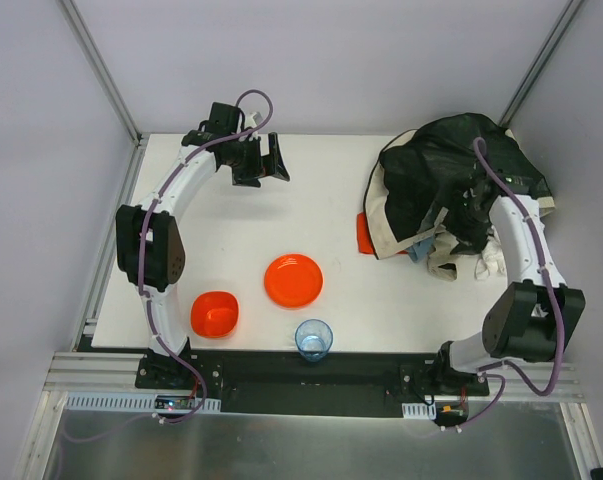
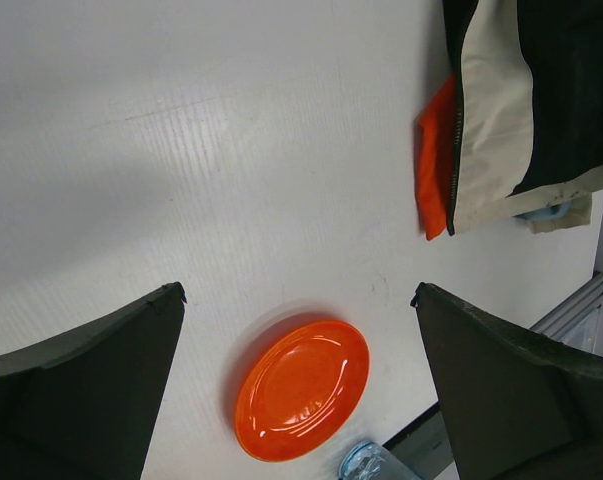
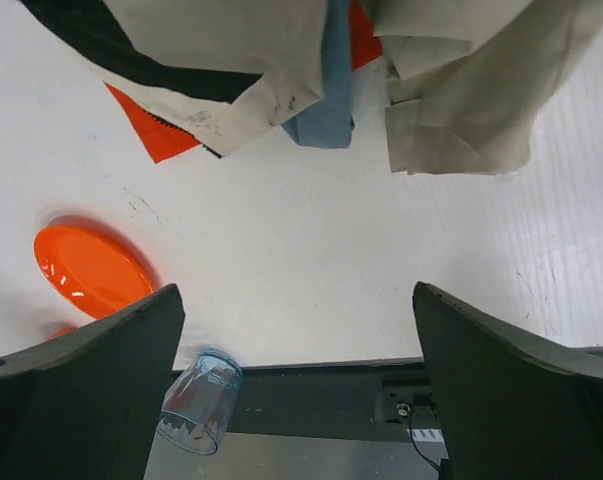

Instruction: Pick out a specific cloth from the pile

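At the far right corner of the worktop [image 1: 311,200] sits the pile [image 1: 451,190], heaped over the cloth [image 1: 362,235], so only an orange-red edge pokes out on its left side. The right gripper [image 3: 296,295] hovers at the pile's near side, fingers spread and empty, probably ready to dig in. The left gripper [image 2: 299,292], also spread, hangs by the far edge, out of the way.

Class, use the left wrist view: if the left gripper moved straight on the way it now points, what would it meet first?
Most likely the bare table, close to the orange plate. The open left gripper frames nothing nearer, though depth is hard to judge.
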Controlling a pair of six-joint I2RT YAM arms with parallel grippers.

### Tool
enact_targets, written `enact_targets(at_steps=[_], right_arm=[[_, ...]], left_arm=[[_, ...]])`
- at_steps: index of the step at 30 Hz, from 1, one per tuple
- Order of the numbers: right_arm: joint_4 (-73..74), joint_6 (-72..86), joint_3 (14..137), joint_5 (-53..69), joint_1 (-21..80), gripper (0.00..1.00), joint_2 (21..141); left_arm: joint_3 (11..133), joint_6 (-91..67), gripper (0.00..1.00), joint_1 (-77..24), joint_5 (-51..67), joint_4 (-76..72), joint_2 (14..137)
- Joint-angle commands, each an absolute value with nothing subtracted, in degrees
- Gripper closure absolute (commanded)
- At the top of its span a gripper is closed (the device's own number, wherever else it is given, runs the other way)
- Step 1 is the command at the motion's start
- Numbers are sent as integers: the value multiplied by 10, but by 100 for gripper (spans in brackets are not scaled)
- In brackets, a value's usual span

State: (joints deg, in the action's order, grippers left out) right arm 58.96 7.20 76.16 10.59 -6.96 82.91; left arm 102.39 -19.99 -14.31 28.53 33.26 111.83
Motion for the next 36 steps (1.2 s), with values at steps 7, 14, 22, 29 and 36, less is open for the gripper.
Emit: enact_targets(at_steps=[7, 14, 22, 29, 36], right_arm=[[538, 89, 830, 97, -33, 1, 982], [527, 82, 910, 94, -33, 11, 1074], [533, 76, 937, 132, -33, 31, 1152], [526, 72, 921, 187, -31, 55, 1168], [516, 77, 916, 236, -28, 99, 1151]], left_arm=[[1007, -195, 1, -148, 299, 319, 1086], [995, -213, 1, -148, 301, 308, 1084], [1011, -221, 1, -148, 307, 301, 1099], [1022, -235, 1, -149, 308, 301, 1102], [1024, -234, 1, -149, 320, 301, 1107]])
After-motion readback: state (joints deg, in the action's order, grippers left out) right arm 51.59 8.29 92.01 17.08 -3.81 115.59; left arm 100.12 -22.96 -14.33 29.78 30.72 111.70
